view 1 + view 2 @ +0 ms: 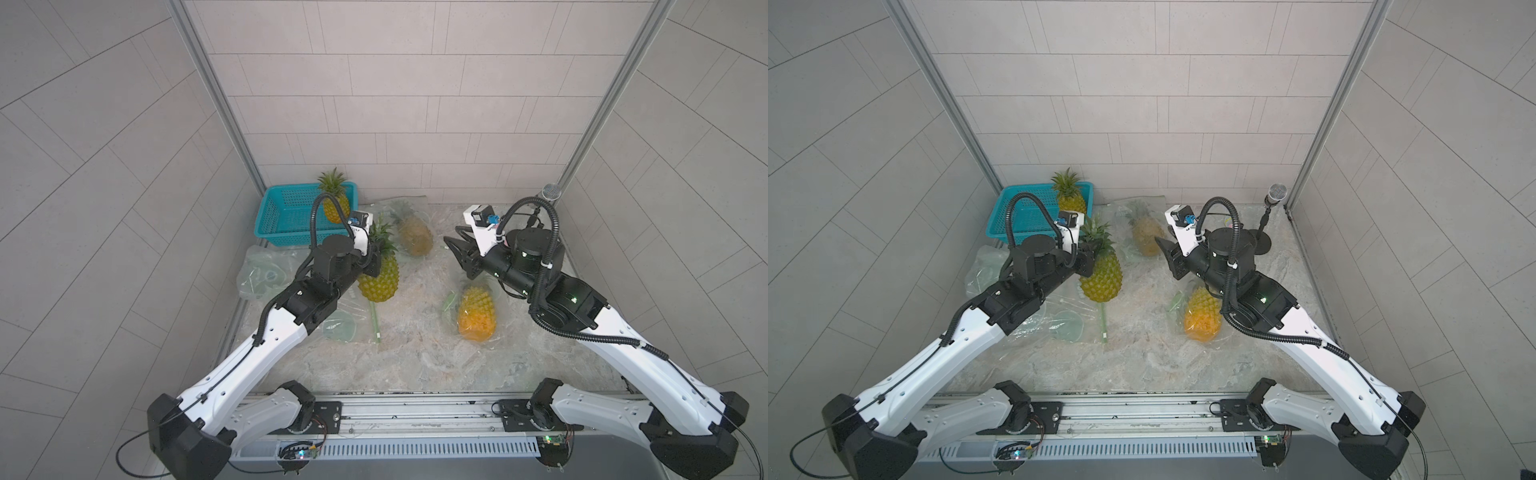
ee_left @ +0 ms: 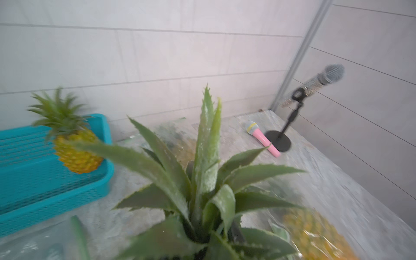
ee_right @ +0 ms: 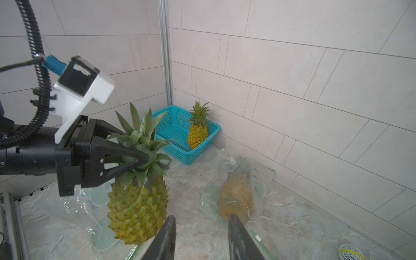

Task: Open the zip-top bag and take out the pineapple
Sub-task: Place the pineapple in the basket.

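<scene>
Four pineapples show in both top views, and only one is gripped. Our left hand [image 3: 139, 153] is clenched on the leafy crown of the pineapple [image 3: 137, 209], which hangs upright beneath the fingers, free of any wrapping, at about 9 o'clock on the marbled worktop [image 1: 415, 357]. Under and just in front of it lies the flattened zip-top bag [image 1: 340, 328], clear with pale green print, its green zip strip [image 1: 376, 322] pointing toward 6 o'clock. Whether the fruit's base touches the plastic we cannot tell.

Our right hand [image 3: 201, 238] is released: its two dark fingers [image 3: 167, 236] stand apart with nothing between them, hovering at about 2 o'clock and aimed toward the left hand.

A teal basket [image 1: 278, 224] sits at 10 o'clock with a small pineapple [image 1: 334, 203] leaning in its far corner. At 12 o'clock a bagged pineapple [image 1: 415, 237] lies on its side, and at 4 o'clock an orange pineapple [image 1: 477, 316] lies in another clear bag. A crumpled empty bag [image 1: 262, 274] rests at 9 o'clock near the worktop's edge. A microphone on a stand [image 1: 1277, 193] occupies the 1 o'clock corner, with a pink toy microphone [image 2: 262, 138] lying beside its base.
</scene>
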